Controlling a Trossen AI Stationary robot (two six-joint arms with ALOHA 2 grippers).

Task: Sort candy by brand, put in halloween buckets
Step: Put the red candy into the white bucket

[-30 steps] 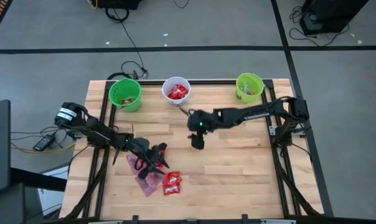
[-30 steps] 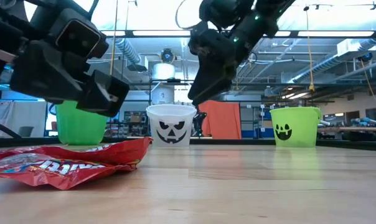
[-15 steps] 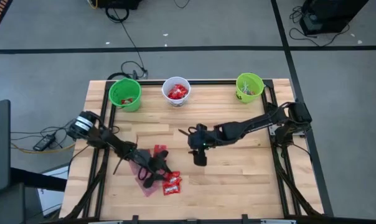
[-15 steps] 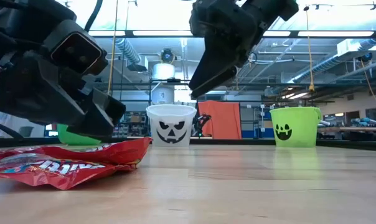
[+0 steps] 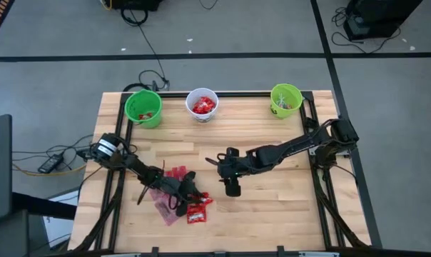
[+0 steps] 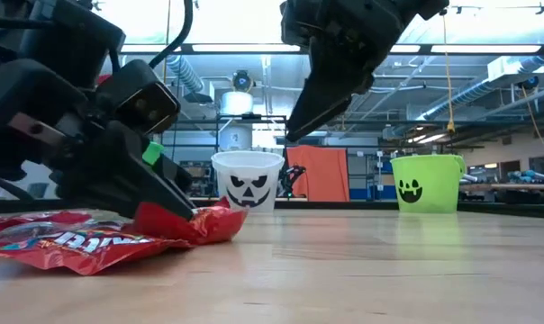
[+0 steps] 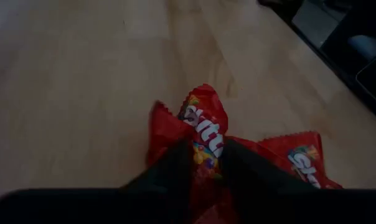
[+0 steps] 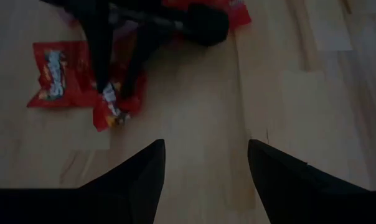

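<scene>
seen from above, the left gripper [image 5: 189, 196] sat low over a heap of red candy packets [image 5: 174, 202] toward the table's [image 5: 272, 207] seven o'clock, while the right gripper [image 5: 232, 188] hung near the centre, just beside the heap at its three o'clock. three halloween buckets lined the twelve o'clock edge: a green bucket [image 5: 143, 108] at eleven o'clock, a white bucket [image 5: 202, 104] beside it holding red packets, and a second green bucket [image 5: 286, 99] at one o'clock. at table height, the left gripper [image 6: 177, 193] pressed down on a crumpled red packet [image 6: 186, 225] lying on the wood, the white bucket [image 6: 247, 180] and the faced green bucket [image 6: 426, 183] standing well behind; the right gripper [image 6: 303, 121] hovered clear of the surface. the left wrist camera showed its fingers [image 7: 172, 165] drawn together, pinching a red packet [image 7: 203, 127], another packet [image 7: 294, 158] touching it. the right wrist camera showed its own fingers [image 8: 144, 168] spread wide above bare wood, with the left gripper [image 8: 116, 93] gripping the packet [image 8: 113, 112] beyond.
</scene>
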